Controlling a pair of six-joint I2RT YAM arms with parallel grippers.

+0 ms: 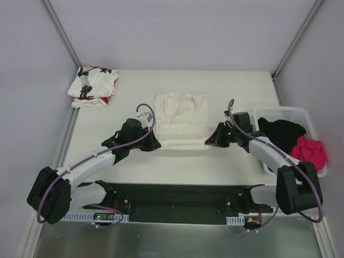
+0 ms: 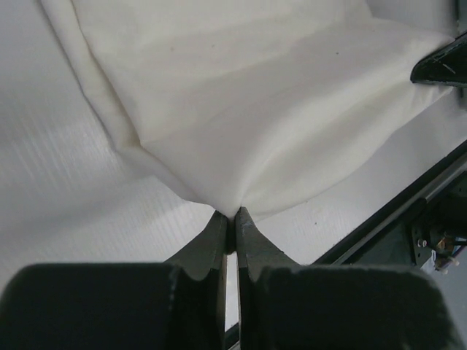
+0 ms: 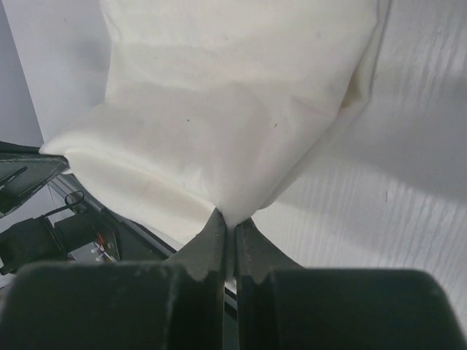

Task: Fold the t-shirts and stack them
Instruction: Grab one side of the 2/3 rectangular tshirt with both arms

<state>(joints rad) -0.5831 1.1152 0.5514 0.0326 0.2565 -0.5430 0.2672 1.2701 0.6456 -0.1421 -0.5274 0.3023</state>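
Left tool [image 2: 231, 217] clamps the cream-white t-shirt [image 1: 181, 121] at its near left corner; right tool [image 3: 228, 219] clamps its near right corner; star-print t-shirt [image 1: 92, 87] lies folded at far left.

Both arms are the same build: white tube-ish links with chunky black joint housings, on the left arm [image 1: 91, 161] and the right arm [image 1: 269, 151] alike. A purplish-grey cable [image 1: 145, 110] runs along each and bows out in a loop by the wrist. Tiny green lights [image 1: 99, 216] at the bases. The jaws are dark matte wedges tapering to thin tips, sticking out of blocky black mounts.
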